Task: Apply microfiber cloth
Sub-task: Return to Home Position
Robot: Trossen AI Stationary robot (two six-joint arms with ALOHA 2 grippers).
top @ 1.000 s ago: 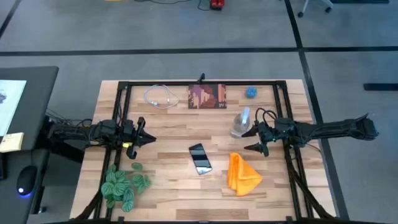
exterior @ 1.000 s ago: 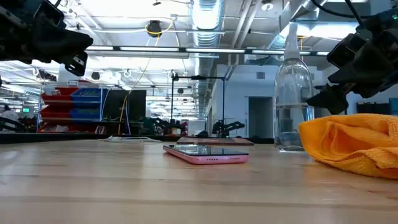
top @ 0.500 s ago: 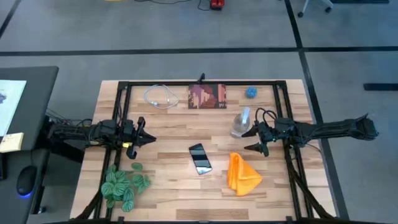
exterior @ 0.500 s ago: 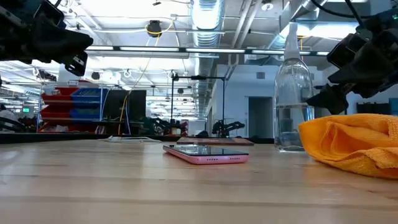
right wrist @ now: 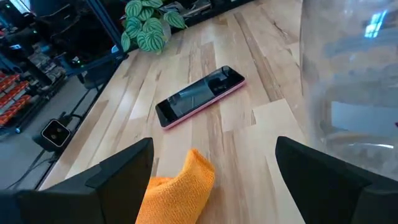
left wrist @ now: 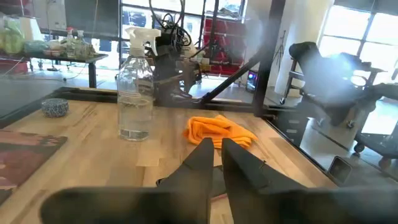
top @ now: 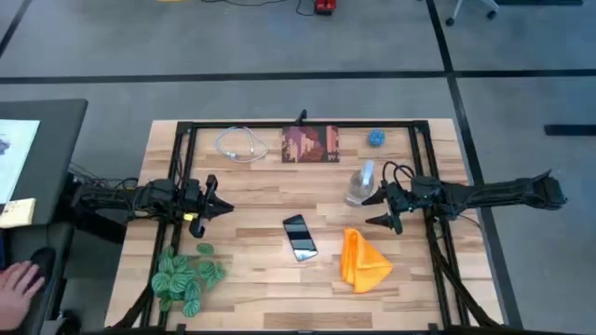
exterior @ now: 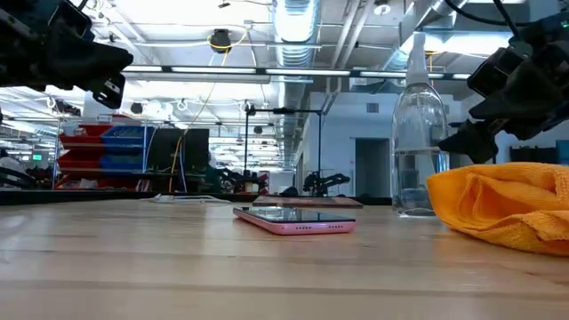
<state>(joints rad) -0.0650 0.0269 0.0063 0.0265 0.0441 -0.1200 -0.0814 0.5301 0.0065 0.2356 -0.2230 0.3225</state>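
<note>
The orange microfiber cloth lies crumpled on the table at the near right, to the right of the black smartphone, which lies flat with its screen up. My right gripper hovers open above the table, just beyond the cloth's far end and beside the spray bottle. My left gripper waits shut at the table's left side, above the wood, pointing toward the phone. In the low view the cloth bulges at the right and the phone shows its pink case.
A clear spray bottle stands close to my right gripper. A dark red-brown printed square, a white cable and a small blue object lie along the far edge. A green leafy plant sits near left. A person's hand shows beyond the table's left.
Neither arm nor any object on the table has moved. A person's hand has come into view at the desk left of the table.
</note>
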